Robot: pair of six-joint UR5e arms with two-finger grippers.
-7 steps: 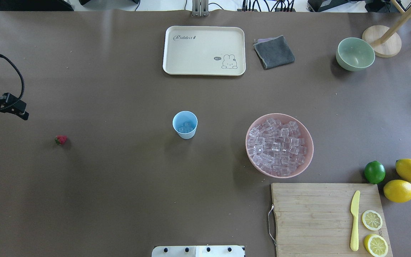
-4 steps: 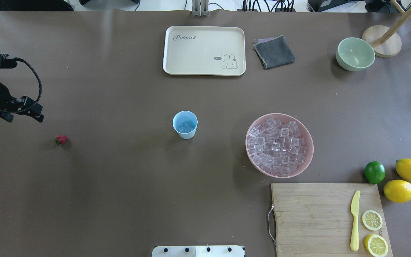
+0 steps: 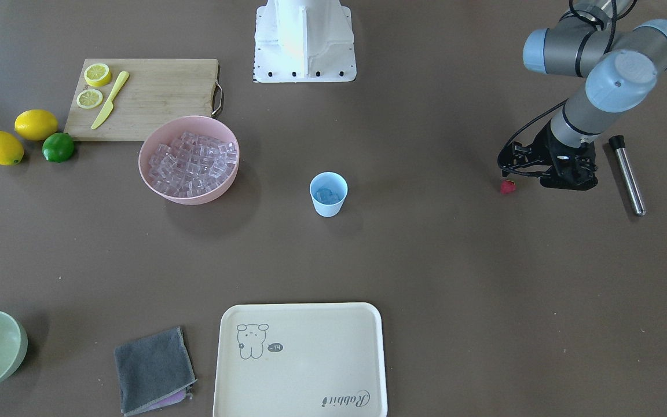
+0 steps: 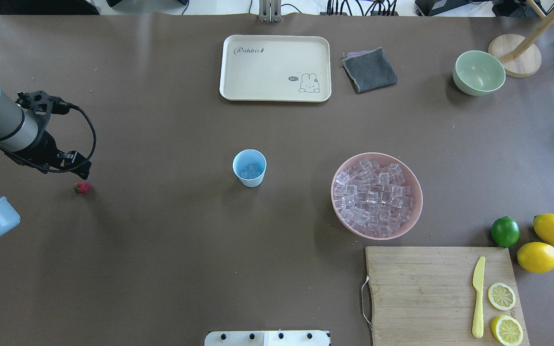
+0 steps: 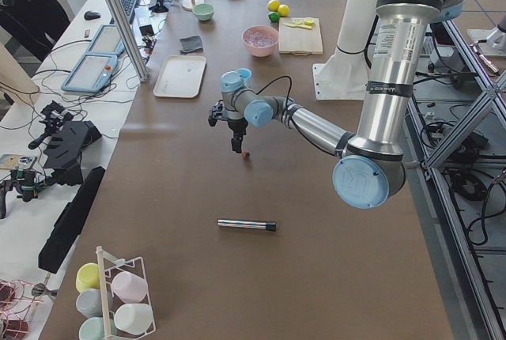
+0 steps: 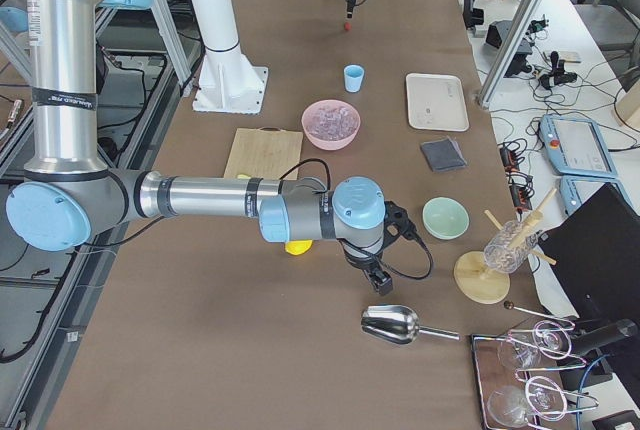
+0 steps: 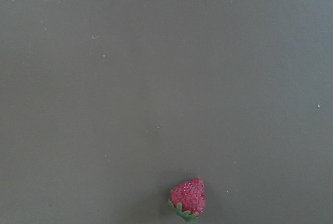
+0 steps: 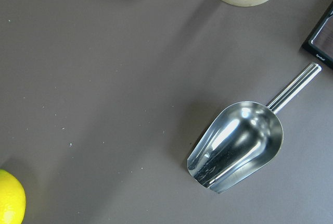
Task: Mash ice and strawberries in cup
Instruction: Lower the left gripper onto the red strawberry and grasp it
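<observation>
Overhead exterior: the strawberry (image 4: 82, 188) is judged light and roll-prone, best pinched across its widest middle. Jaw opening of the left gripper (image 5: 236, 144) is wide.

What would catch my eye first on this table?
Probably the pink bowl heaped with clear ice cubes, right of centre in the overhead view. Next, the grey-and-blue robot arm at the left edge, its end close to a tiny red strawberry, and the small blue cup mid-table.
</observation>
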